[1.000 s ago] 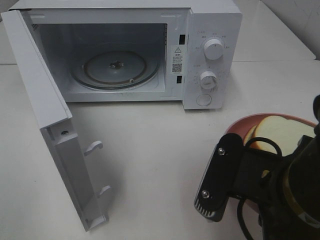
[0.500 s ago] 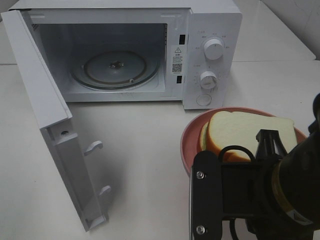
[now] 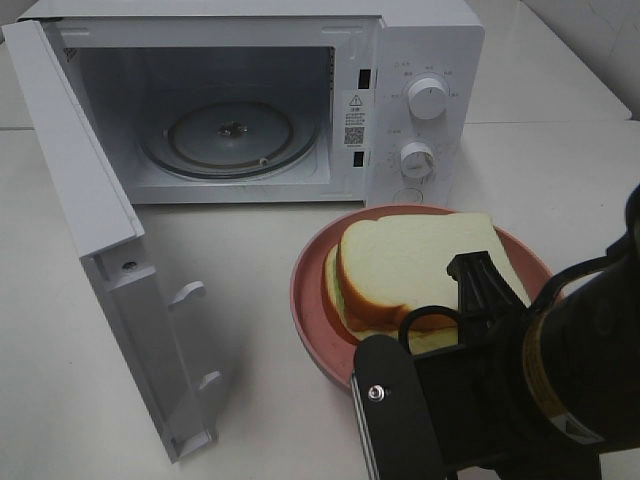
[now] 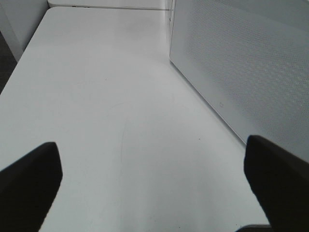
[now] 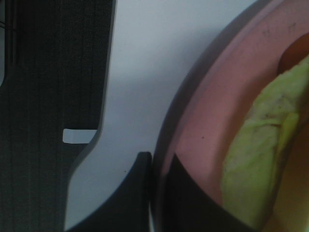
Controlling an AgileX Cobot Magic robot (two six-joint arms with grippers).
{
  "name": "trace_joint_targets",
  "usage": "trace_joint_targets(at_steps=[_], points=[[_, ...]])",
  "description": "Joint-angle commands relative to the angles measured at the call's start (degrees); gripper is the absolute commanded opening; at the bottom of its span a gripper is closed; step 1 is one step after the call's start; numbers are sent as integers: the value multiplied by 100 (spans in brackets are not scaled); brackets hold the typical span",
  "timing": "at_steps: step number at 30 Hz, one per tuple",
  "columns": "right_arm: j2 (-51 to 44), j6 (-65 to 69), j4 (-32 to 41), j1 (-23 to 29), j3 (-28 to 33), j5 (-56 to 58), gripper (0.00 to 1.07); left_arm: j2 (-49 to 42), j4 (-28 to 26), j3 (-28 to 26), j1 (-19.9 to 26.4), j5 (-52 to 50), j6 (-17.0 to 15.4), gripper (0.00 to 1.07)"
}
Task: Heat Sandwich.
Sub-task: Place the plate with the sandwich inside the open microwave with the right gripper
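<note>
White table (image 3: pixel 250 320) underneath everything, smooth and pale. Toward its far edge, a white microwave (image 3: pixel 425 40), with the door (image 3: pixel 90 220) swung fully open on the left and standing out toward the near edge of the table. Inside, a round glass turntable (image 3: pixel 230 135). Two round knobs (image 3: pixel 427 98), one above the other, on the panel right of the opening.

In front of that panel, toward the near right corner of the table: a round pink plate (image 3: pixel 305 300) carrying the sandwich (image 3: pixel 410 255). Two thick slices of white bread with tan crust, lying flat within the rim, the upper slice slid a little off the lower. Pale yellow-green filling showing at the edge in the right wrist view.

Right fingers (image 5: pixel 186 203) pinched tight on the plate's rim, one dark tip outside the rim, the other inside on the pink surface, close to the filling. Bulky black arm (image 3: pixel 500 400) covering the near part of plate and sandwich in the high view. Dark shadow on the table along the rim; raised or resting on the table, hard to say.

Left fingers (image 4: pixel 29 179) spread wide, holding nothing, with a dark tip at either side of the left wrist view. Below them the table, beside a white dotted panel (image 4: pixel 241 63). Out of sight in the high view.
</note>
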Motion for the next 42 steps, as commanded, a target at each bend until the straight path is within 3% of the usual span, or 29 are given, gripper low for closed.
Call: trace_joint_targets(at_steps=[1, 5, 19, 42], points=[[-52, -74, -115, 23, 17, -241, 1, -115, -29, 6, 17, -63, -34, 98], [-52, 23, -97, 23, 17, -481, 0, -115, -29, 6, 17, -63, -34, 98], [-52, -1662, -115, -103, 17, -510, 0, -115, -29, 6, 17, -63, -34, 98], [-34, -5689, 1117, -2532, 17, -1283, 0, -115, -29, 6, 17, -63, -34, 98]])
